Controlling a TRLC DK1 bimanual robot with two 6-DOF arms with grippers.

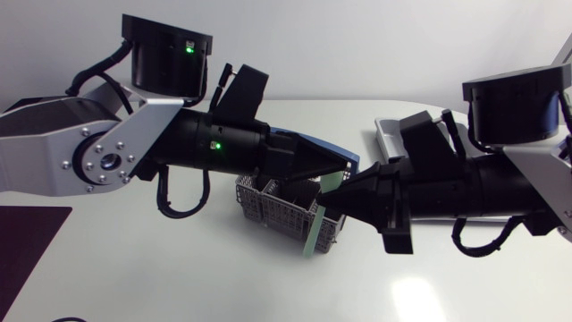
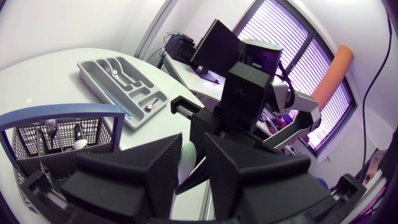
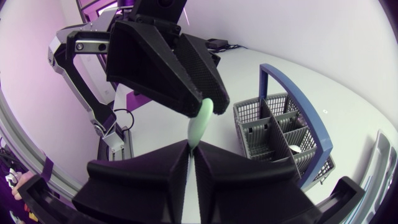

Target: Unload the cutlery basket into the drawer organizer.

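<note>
The pale green utensil [image 3: 200,118] is in the air just right of the cutlery basket [image 1: 259,204], slanting down past the basket's right end. It is held by both grippers near its upper end. The right gripper [image 3: 191,155] is clenched on its upper part, fingers almost together with the thin green strip between them. The left gripper [image 3: 207,99] pinches the rounded upper tip. This looks like a hand-over between the arms, though which one is giving cannot be read from here.

The main risk is both arms gripping at once. If one pulls away before the other lets go, the utensil could twist in the pads, flex, or spring loose and fall to the table.

Its lower end also hangs close to the mesh wall (whether it is clear of it I cannot tell). A sideways carry could snag there and drag or tip the light basket, which has other pieces in it.

The drawer organizer [image 2: 106,93] lies to the far right, partly behind the right arm. The two wrists are crowded together, so a swing towards it could knock them into each other.
</note>
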